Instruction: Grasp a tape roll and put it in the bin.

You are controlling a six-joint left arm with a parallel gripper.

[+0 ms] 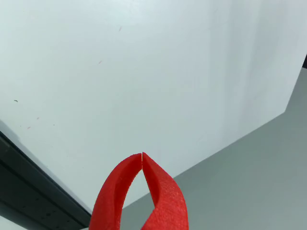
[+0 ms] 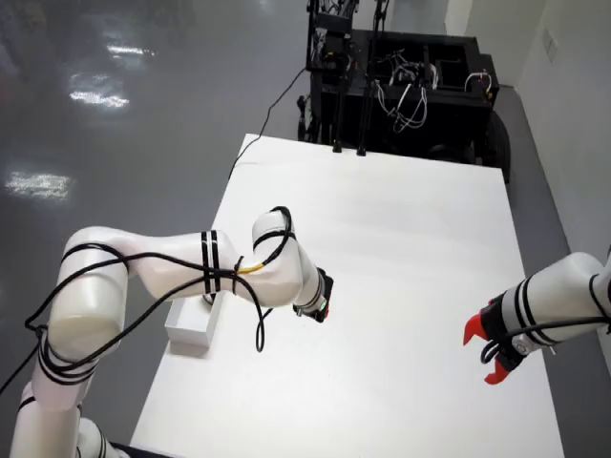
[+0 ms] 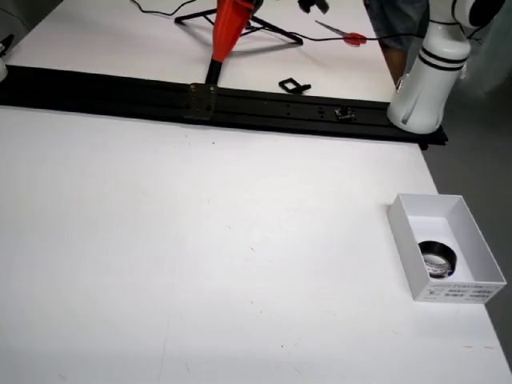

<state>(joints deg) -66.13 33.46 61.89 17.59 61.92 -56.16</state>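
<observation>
In the view that rides on the gripper, my gripper (image 1: 142, 154) has two red curved fingers with their tips touching and nothing between them. It hangs over the white table (image 1: 144, 72) near a corner, with grey floor to the right. From above, this red-fingered gripper (image 2: 484, 353) sits at the table's right edge. In the view from the side, a white open bin (image 3: 404, 240) stands at the right with a black tape roll (image 3: 438, 258) lying inside it. From above, the bin (image 2: 189, 329) is at the left, its inside hidden.
A second white arm (image 2: 191, 267) reaches over the bin, and its dark gripper (image 2: 318, 298) is over mid-table. A black rail (image 3: 216, 100) runs along the far table edge, with an arm base (image 3: 420, 96) at its right end. A black equipment cart (image 2: 410, 86) stands beyond the table.
</observation>
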